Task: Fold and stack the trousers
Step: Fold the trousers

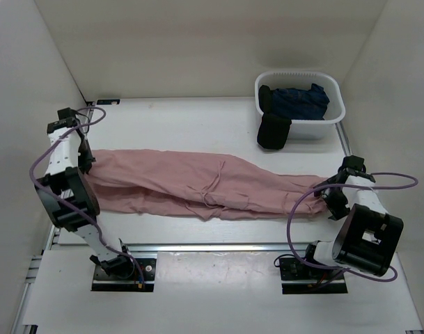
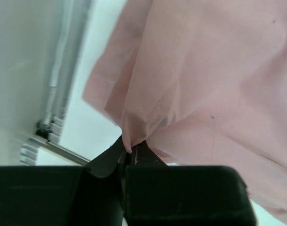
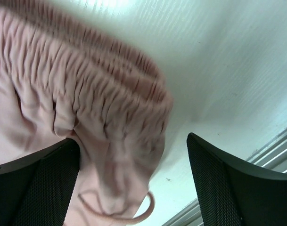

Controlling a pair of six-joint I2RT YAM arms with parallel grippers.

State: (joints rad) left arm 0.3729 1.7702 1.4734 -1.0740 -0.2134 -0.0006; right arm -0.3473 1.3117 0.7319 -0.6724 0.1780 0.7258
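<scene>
One trousers edge (image 2: 134, 125), left end effector (image 2: 130, 157)

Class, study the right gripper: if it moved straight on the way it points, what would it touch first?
Probably the trousers: their gathered waistband lies right ahead of the open right gripper, with the table beneath. Exact depth is unclear.

Gripper (image 3: 131, 141) with fingers (image 3: 228, 188) spread wide; the trousers' (image 3: 86, 108) gathered waistband (image 3: 110, 70) lies between them, drawstring (image 3: 134, 217) looping close by, on a white table (image 3: 218, 56).
</scene>
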